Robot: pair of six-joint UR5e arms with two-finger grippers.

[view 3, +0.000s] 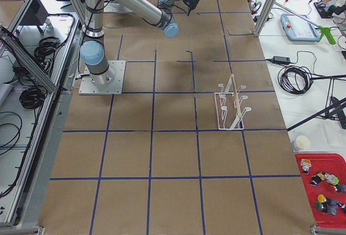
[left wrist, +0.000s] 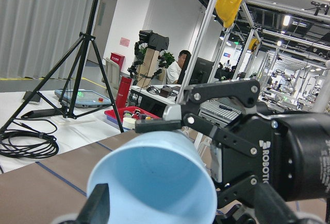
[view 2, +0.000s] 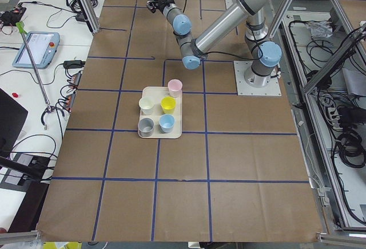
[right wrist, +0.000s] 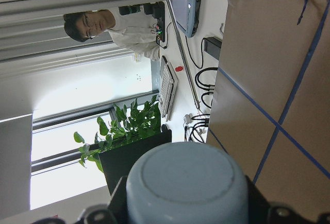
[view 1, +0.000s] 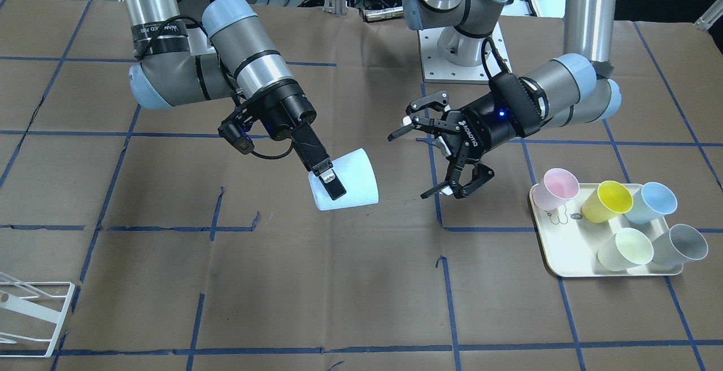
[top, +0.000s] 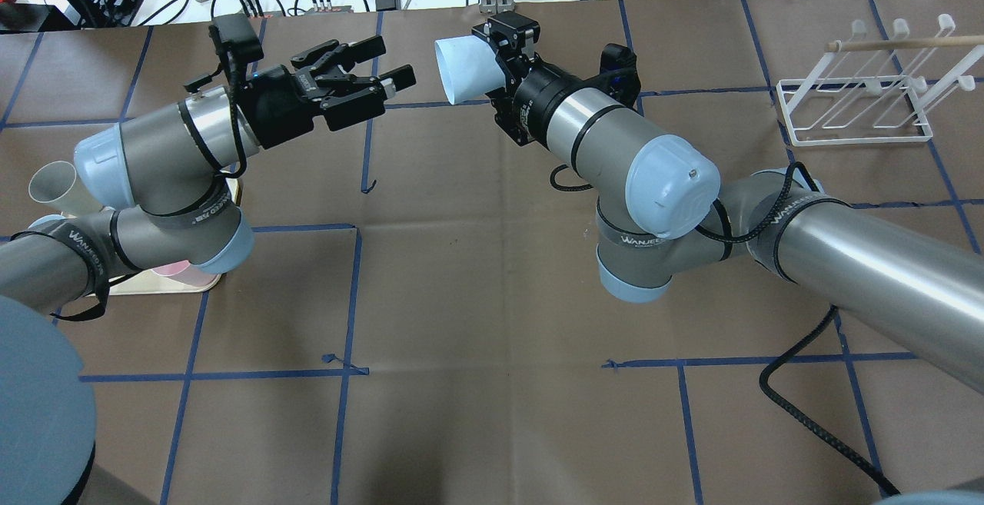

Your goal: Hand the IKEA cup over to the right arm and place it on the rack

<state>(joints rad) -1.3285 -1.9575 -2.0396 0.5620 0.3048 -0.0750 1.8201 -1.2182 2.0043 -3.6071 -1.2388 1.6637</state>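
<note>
A light blue cup (view 1: 353,182) is held on its side above the table, its mouth facing my left gripper. My right gripper (view 1: 339,182) is shut on it near its base. The overhead view shows the cup (top: 461,71) in the right gripper (top: 496,67). My left gripper (view 1: 415,162) is open and empty, a short gap from the cup's rim; it also shows in the overhead view (top: 388,63). The left wrist view looks into the cup's mouth (left wrist: 154,177). The right wrist view shows its bottom (right wrist: 185,183). The white wire rack (top: 853,109) stands far on my right side.
A cream tray (view 1: 565,258) on my left side holds several cups: pink (view 1: 556,187), yellow (view 1: 607,201), blue (view 1: 652,201), pale green, grey. The rack also shows at the front view's lower left (view 1: 34,314). Brown paper with blue tape lines covers the table.
</note>
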